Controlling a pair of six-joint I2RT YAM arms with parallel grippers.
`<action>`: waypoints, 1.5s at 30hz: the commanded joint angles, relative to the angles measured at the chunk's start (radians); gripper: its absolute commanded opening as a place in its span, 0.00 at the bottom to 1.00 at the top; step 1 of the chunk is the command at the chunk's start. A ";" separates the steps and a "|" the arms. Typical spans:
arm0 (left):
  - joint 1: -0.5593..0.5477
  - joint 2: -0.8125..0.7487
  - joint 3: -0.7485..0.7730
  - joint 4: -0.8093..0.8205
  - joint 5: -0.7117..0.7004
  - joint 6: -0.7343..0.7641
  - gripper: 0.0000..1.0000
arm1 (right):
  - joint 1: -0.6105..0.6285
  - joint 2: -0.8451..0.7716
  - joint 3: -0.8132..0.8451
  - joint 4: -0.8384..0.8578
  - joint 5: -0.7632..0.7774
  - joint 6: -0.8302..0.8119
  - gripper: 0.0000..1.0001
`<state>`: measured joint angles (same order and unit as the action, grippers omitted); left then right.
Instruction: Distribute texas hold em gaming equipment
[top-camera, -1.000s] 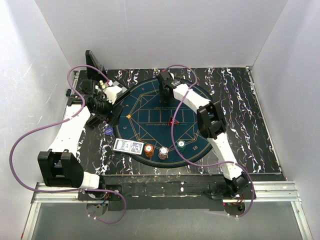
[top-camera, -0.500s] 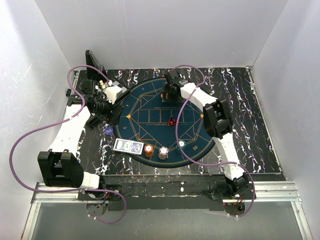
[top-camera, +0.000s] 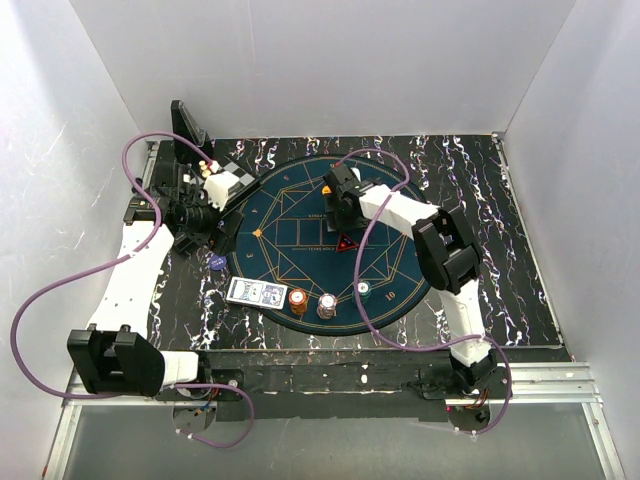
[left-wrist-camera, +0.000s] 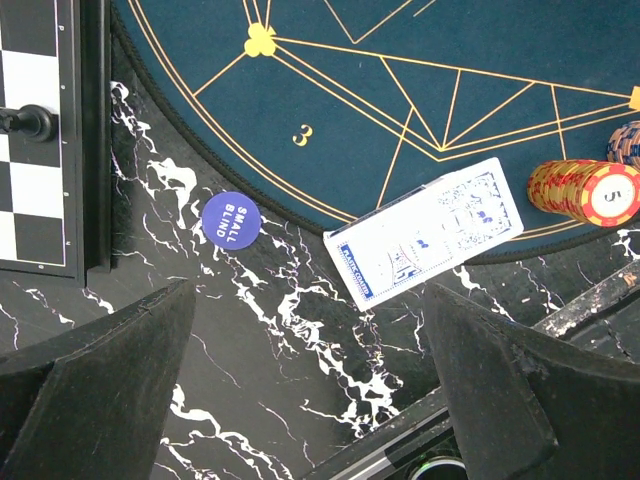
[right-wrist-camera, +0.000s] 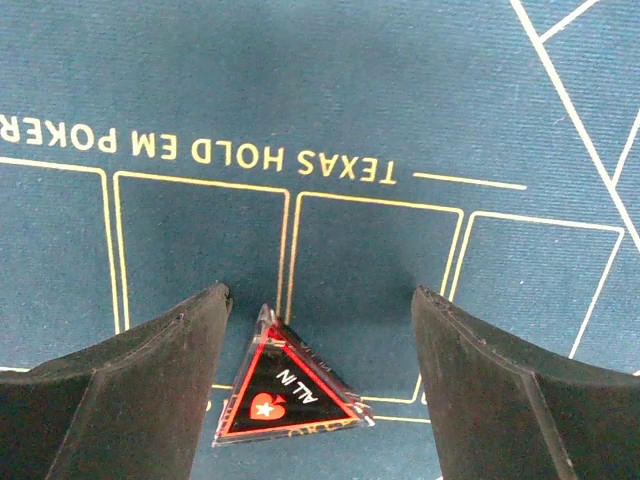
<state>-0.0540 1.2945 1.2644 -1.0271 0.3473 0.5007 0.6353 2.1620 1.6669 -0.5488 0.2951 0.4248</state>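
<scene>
A deck of blue-backed cards (top-camera: 256, 292) (left-wrist-camera: 424, 241) lies at the near left rim of the round blue mat (top-camera: 300, 215). Beside it stand an orange chip stack (top-camera: 298, 300) (left-wrist-camera: 585, 190), a white stack (top-camera: 327, 305) and a teal stack (top-camera: 362, 291). A blue "small blind" marker (top-camera: 217, 262) (left-wrist-camera: 231, 219) lies on the marble. A red and black triangular "all in" marker (top-camera: 347, 243) (right-wrist-camera: 285, 386) sits mid-mat. My right gripper (top-camera: 341, 218) (right-wrist-camera: 318, 330) is open, its fingers on either side of the triangle. My left gripper (top-camera: 203, 240) (left-wrist-camera: 310, 330) is open and empty above the marble.
A black-and-white checkered board (top-camera: 222, 178) (left-wrist-camera: 40, 150) with small chess pieces sits at the far left. A black upright stand (top-camera: 188, 128) is behind it. A black bar (top-camera: 330, 362) runs along the table's near edge.
My right gripper has drawn back from the mat's far edge toward its middle and now sits over the triangular marker. My left arm has shifted slightly.
</scene>
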 joint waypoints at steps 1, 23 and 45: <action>0.006 -0.034 0.010 -0.028 0.010 -0.008 0.98 | 0.049 -0.031 -0.019 -0.022 0.027 -0.008 0.82; 0.005 -0.075 -0.007 -0.070 -0.034 0.029 0.98 | 0.032 -0.367 -0.527 -0.112 0.253 0.297 0.47; 0.005 -0.052 -0.138 -0.030 0.060 0.202 0.98 | -0.092 -0.705 -0.630 -0.307 0.288 0.422 0.61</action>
<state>-0.0540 1.2514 1.1294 -1.0695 0.3302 0.6231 0.5419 1.5211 0.9466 -0.8162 0.5579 0.8604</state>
